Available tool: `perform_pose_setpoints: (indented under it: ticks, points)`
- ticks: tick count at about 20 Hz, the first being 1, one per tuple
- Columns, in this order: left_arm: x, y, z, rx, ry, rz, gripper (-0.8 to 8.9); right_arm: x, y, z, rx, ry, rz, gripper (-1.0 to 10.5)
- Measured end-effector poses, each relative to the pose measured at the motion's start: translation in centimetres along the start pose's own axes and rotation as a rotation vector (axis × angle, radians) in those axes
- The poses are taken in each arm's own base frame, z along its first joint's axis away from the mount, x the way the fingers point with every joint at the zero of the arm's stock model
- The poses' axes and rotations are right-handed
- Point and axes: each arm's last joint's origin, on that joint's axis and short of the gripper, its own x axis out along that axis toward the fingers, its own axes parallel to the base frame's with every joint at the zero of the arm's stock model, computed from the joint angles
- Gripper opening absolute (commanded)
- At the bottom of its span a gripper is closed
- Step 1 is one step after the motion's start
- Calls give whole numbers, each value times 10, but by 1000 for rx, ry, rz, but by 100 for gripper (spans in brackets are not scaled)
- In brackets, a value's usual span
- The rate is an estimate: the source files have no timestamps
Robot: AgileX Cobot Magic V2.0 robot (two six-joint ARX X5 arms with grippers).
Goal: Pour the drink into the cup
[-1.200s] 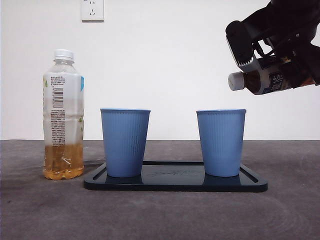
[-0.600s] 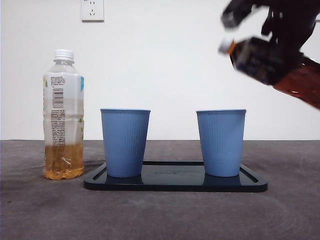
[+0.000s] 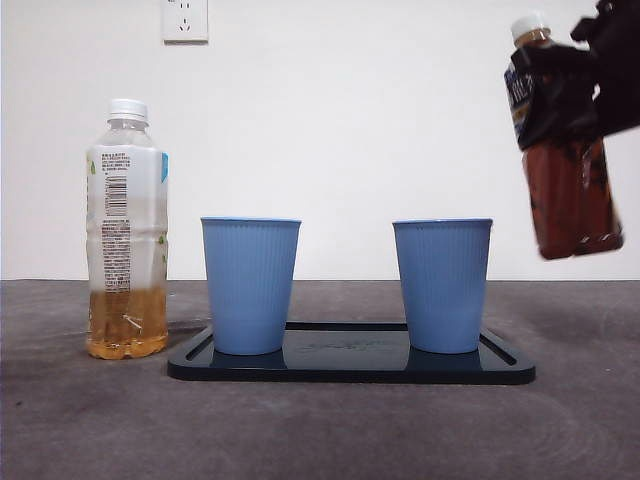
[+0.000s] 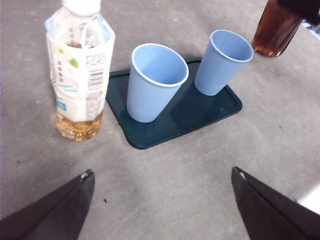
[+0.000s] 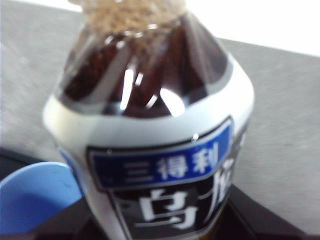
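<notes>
Now, from the front, a dark tea bottle (image 3: 568, 150) hangs upright in the air at the right edge, white cap on top, its base above the worktop (image 3: 320, 430) and to the right of the right cup (image 3: 442, 285). The right tool (image 3: 610, 70) shows only as a black mass clasping the bottle's upper part; one jaw lies in front of the label. Two blue cups stand upright on a dark tray (image 3: 350, 365), the left cup (image 3: 250, 285) near the tray's left end and the right cup near its right end, well apart. A clear bottle (image 3: 126, 230) stands just left of the tray, capped, with amber drink filling only its lowest part. A wall socket (image 3: 185, 18) sits high on the white wall.

Next, the left wrist view looks down on the same group. The left tool (image 4: 162, 205) hovers above bare worktop with its two black jaws spread wide, holding nothing. Beyond it stand the clear bottle (image 4: 80, 70), the tray (image 4: 150, 137) and both cups (image 4: 155, 82) (image 4: 224, 60), both of which look empty. The tea bottle's brown base (image 4: 275, 30) shows past the far cup, clear of the tray.

Lastly, the right wrist view is filled by the tea bottle (image 5: 150, 125), blurred and very close, with brown liquid and a blue and black label. The right tool is closed on it. A blue cup rim (image 5: 35, 200) shows beside the bottle.
</notes>
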Motion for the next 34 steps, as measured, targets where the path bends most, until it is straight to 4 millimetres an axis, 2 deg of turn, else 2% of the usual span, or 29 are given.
perform_pose_setpoints:
  ticks: [7, 13, 17, 19, 22, 26, 31, 34]
  points:
    - [0, 0, 0, 0, 0, 0, 439, 7, -6, -51, 122, -93, 14, 158]
    - [0, 0, 0, 0, 0, 0, 439, 25, -7, -71, 128, -64, 14, 159]
    - [0, 0, 0, 0, 0, 0, 439, 33, -8, -76, 123, -57, 14, 161]
    - [0, 0, 0, 0, 0, 0, 439, 34, -8, -77, 119, -55, 14, 216]
    - [0, 0, 0, 0, 0, 0, 439, 35, -8, -77, 99, -51, 13, 225]
    - [0, 0, 0, 0, 0, 0, 447, 34, -8, -78, 87, -39, 11, 323]
    - [0, 2, 3, 14, -28, 53, 566, 33, -8, -79, 86, -9, 8, 396]
    - [0, 2, 7, 26, -60, 53, 565, 33, -8, -83, 87, 27, 6, 446]
